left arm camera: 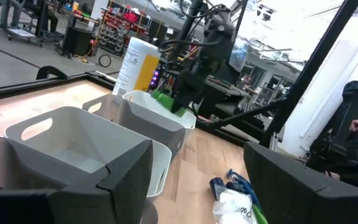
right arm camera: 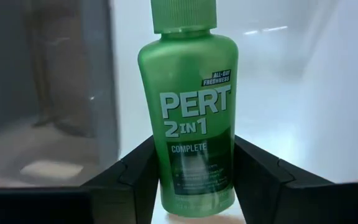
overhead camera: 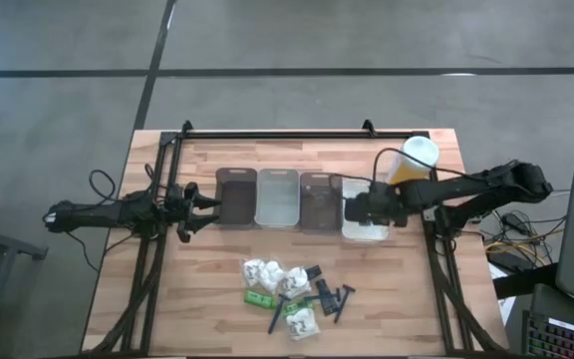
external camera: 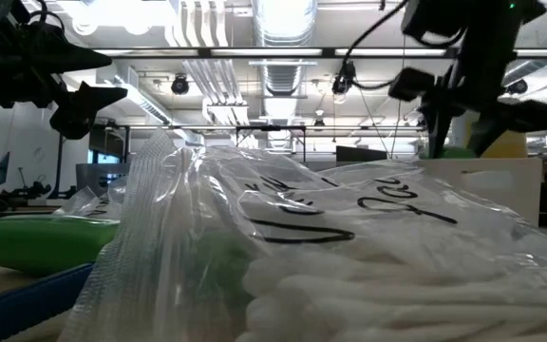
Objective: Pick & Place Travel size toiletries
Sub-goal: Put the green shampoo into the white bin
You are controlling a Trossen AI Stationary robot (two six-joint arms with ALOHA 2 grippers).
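My right gripper (right arm camera: 194, 180) is shut on a small green Pert bottle (right arm camera: 191, 106) and hovers over the rightmost clear tray (overhead camera: 367, 235); the left wrist view shows that bottle (left arm camera: 166, 101) above the tray too. The other toiletries (overhead camera: 289, 294) lie in a pile on the near part of the table: white wrinkly packets, green tubes, dark blue razors and black pieces. In the low view a clear packet of cotton swabs (external camera: 349, 266) and a green tube (external camera: 36, 242) lie close up. My left gripper (overhead camera: 195, 204) waits open beside the leftmost brown tray (overhead camera: 235, 196). My right gripper pinches the green bottle by its lower body (right arm camera: 194, 186), near the base, one dark finger (right arm camera: 132, 177) on each side. The bottle lies across the fingers, cap (right arm camera: 184, 15) pointing to the back of the table. The fingers slant down from the table's right. The bottle is lifted clear above the tray's floor.
Brown and clear trays stand in a row across the table's middle (overhead camera: 277, 196). A tall yellow bottle with a white cap (overhead camera: 414, 160) stands just behind my right arm, at the far right. Bare wood (overhead camera: 187, 289) lies left of the pile.
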